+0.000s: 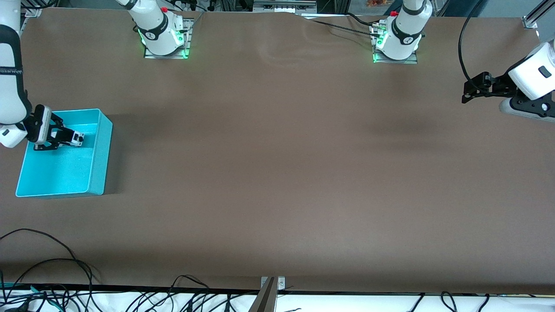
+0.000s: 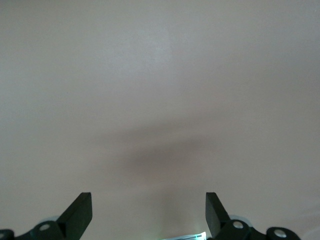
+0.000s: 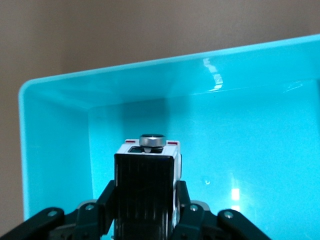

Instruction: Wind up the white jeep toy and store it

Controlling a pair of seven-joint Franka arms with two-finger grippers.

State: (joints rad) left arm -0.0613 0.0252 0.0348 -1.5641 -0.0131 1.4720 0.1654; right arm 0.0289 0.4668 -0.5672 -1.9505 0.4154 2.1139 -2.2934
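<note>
White jeep toy [image 1: 76, 138] with black roof, clamped in right gripper [image 1: 65, 138] over cyan bin [image 1: 99, 151], long axis along the fingers, spare-wheel end pointed away from the wrist, left gripper [image 1: 470, 89] spread wide, held over bare desk [image 1: 277, 173].

Wide brown table [image 1: 277, 173], black cables [image 1: 52, 268] along its near edge, soft shadows

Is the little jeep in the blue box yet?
Almost. The right gripper is shut on the white jeep toy and holds it over the inside of the cyan bin. It hasn't let go yet. The left gripper waits open over bare table at its own end.
</note>
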